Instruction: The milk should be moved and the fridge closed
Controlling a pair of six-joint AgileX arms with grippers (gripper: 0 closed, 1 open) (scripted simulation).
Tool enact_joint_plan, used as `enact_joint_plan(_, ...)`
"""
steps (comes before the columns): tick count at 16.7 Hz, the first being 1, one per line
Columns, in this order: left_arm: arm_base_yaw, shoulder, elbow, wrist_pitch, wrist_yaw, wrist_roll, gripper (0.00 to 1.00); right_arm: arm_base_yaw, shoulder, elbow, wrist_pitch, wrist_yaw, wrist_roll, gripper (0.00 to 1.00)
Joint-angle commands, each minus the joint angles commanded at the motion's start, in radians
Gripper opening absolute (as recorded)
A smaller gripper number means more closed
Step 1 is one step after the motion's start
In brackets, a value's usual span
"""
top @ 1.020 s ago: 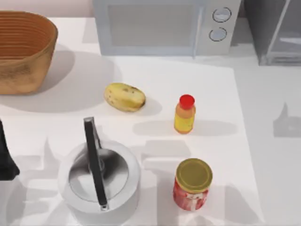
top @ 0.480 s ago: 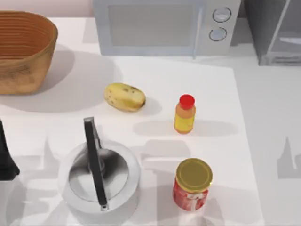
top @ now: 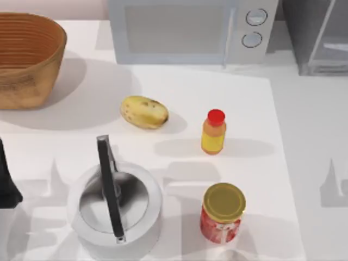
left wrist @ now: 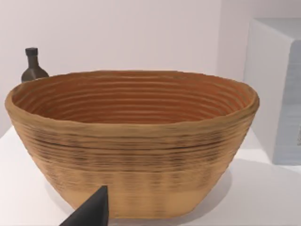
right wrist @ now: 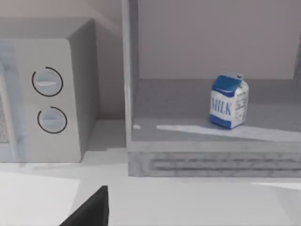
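Milk: the milk (right wrist: pixel 228 100) stands upright on the grey inner floor of the fridge (right wrist: pixel 207 141), toward one side of the open compartment and set back from its front lip; blue top and blue lettering face the right wrist camera.
Fridge: at the table's far right corner in the top view (top: pixel 318 38), just beside the microwave (top: pixel 187 30); its interior is open to the right wrist camera, with a vertical frame post between it and the microwave's two knobs.
Right gripper: a dark finger tip (right wrist: pixel 91 212) shows at the lower edge of the right wrist view, over the white table in front of the fridge; the milk lies well apart from it, farther back and inside the compartment. How wide the fingers stand cannot be told.
Left arm: a dark part of it (top: pixel 6 182) sits at the table's near left edge; in the left wrist view one dark finger tip (left wrist: pixel 89 212) shows in front of the basket. Its spread cannot be told.
Basket: the woven basket (top: pixel 27 60) sits at the far left corner, with a dark bottle (left wrist: pixel 33 66) behind its rim.
Middle of the table: a potato (top: pixel 144 112), a yellow bottle with a red cap (top: pixel 213 132), a kettle (top: pixel 115 204) near the front edge, and a red jar with a gold lid (top: pixel 222 213) beside it.
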State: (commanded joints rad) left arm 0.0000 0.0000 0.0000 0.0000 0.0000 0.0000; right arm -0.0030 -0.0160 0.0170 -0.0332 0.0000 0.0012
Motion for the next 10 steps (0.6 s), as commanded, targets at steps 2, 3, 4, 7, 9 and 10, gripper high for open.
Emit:
enact_joint_plan(2,0.0,0.0,0.0,0.0,0.0,0.0,1.0,0.0,-0.044,0.034,-0.074,0.0,0.002,1.0)
enact_joint_plan(3,0.0,0.0,0.0,0.0,0.0,0.0,1.0,0.0,-0.076,0.059,-0.127,0.001,0.003,1.0)
enact_joint_plan(4,0.0,0.0,0.0,0.0,0.0,0.0,1.0,0.0,-0.114,0.09,-0.191,0.002,0.002,1.0)
enact_joint_plan(7,0.0,0.0,0.0,0.0,0.0,0.0,1.0,-0.001,-0.253,0.204,-0.441,0.005,-0.003,1.0)
enact_joint_plan(9,0.0,0.0,0.0,0.0,0.0,0.0,1.0,-0.002,-0.36,0.294,-0.657,0.008,-0.009,1.0)
enact_joint_plan(10,0.0,0.0,0.0,0.0,0.0,0.0,1.0,-0.003,-0.414,0.34,-0.772,0.009,-0.012,1.0)
